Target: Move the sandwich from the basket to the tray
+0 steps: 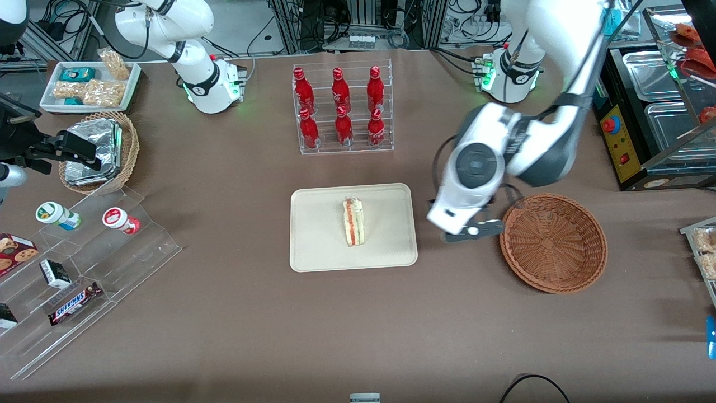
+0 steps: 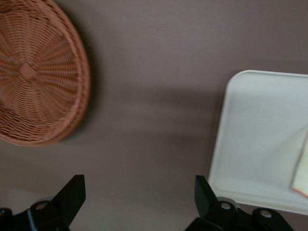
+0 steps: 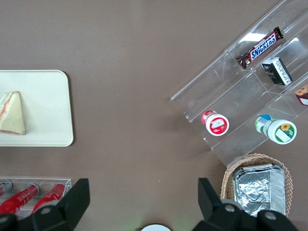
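The sandwich (image 1: 353, 222), a white wedge with red and green layers, lies on the cream tray (image 1: 319, 235) in the middle of the table. It also shows in the right wrist view as the sandwich (image 3: 13, 114) on the tray (image 3: 48, 106). The reddish-brown basket (image 1: 554, 242) stands beside the tray toward the working arm's end, with nothing in it. My gripper (image 1: 472, 230) hangs over bare table between tray and basket. In the left wrist view the gripper (image 2: 139, 185) is open with only tablecloth between its fingers, the basket (image 2: 38, 72) and the tray (image 2: 260, 130) flanking it, and a sandwich corner (image 2: 301, 175) showing.
A clear rack of red bottles (image 1: 342, 109) stands farther from the front camera than the tray. Toward the parked arm's end are a paler wicker basket with foil packets (image 1: 98, 151), a white snack tray (image 1: 89, 84) and clear stepped shelves (image 1: 84, 268). A black appliance (image 1: 643, 123) sits near the basket.
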Tool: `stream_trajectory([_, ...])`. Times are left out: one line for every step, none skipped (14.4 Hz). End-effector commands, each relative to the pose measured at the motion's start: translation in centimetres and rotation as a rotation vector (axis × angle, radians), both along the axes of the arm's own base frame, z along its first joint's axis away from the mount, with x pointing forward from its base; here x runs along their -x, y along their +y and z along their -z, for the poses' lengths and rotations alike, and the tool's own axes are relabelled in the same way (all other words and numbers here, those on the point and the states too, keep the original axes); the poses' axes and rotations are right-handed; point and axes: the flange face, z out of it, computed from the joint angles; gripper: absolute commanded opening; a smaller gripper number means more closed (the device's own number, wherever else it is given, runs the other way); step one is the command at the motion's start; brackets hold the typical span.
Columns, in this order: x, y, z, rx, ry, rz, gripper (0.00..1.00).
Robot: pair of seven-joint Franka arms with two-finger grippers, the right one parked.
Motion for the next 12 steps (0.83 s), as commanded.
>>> stream_trajectory([1.7, 7.6, -4.1, 0.031, 0.041, 0.095, 1.0])
stream_trajectory([1.8, 9.8, -5.5, 0.039, 0.069, 0.123, 1.0])
stream_trajectory([2.1, 12.2, -7.3, 0.053, 0.087, 0.148, 1.0])
stream_trajectory([2.4, 14.1, -8.9, 0.07, 0.095, 0.173, 1.0])
stream_trajectory([2.9, 15.9, -10.9, 0.084, 0.091, 0.2, 1.0])
stream_trajectory([3.5, 17.2, -12.8, 0.088, 0.086, 0.221, 1.0])
stream_trajectory([4.4, 18.4, -14.8, 0.078, 0.088, 0.24, 1.0])
stream_trajectory([5.3, 19.3, -16.2, 0.074, 0.086, 0.237, 1.0])
stream_trajectory([5.7, 20.8, -18.0, 0.074, 0.054, 0.214, 1.0])
stream_trajectory([5.6, 21.4, -19.5, 0.079, 0.023, 0.202, 1.0])
stream_trajectory([5.4, 22.1, -21.1, 0.09, -0.012, 0.187, 1.0])
stream_trajectory([5.1, 23.5, -22.1, 0.096, -0.039, 0.16, 1.0])
